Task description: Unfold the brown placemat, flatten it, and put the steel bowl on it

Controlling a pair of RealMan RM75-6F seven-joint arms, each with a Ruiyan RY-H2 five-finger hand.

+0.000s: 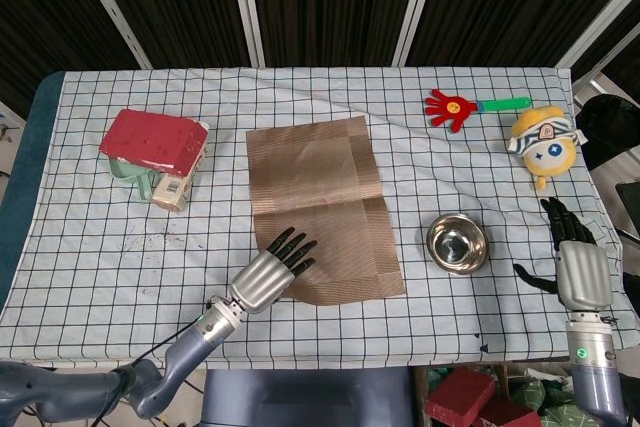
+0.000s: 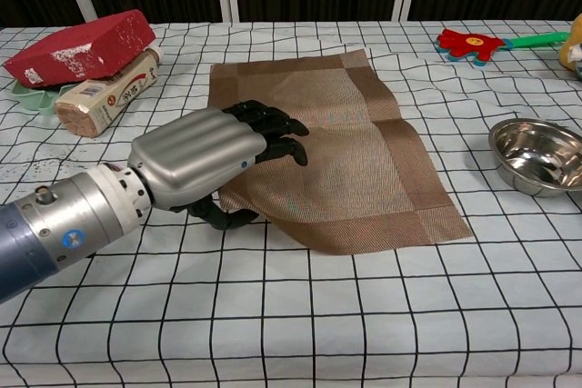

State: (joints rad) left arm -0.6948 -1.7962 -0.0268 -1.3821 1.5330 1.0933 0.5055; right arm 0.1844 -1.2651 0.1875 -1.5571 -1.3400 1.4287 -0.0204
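Red box (image 1: 152,139) sits far left on the counter (image 1: 90,247), on top of a green dish and a carton. Left hand (image 1: 270,274) lies palm-down on the near-left corner of the brown placemat (image 1: 320,197), fingers spread, thumb under its edge. Placemat is unfolded mid-counter, creases visible. Steel bowl (image 1: 457,243) is just right of it, on the checked cloth. Right hand (image 1: 577,265) is near the right edge, released, fingers apart.

The left robot hand (image 2: 214,156) lies palm-down, fingers stretched out together, thumb tucked under, forearm coming in low. The right robot hand (image 1: 578,265) sits upright, fingers apart, holding nothing.
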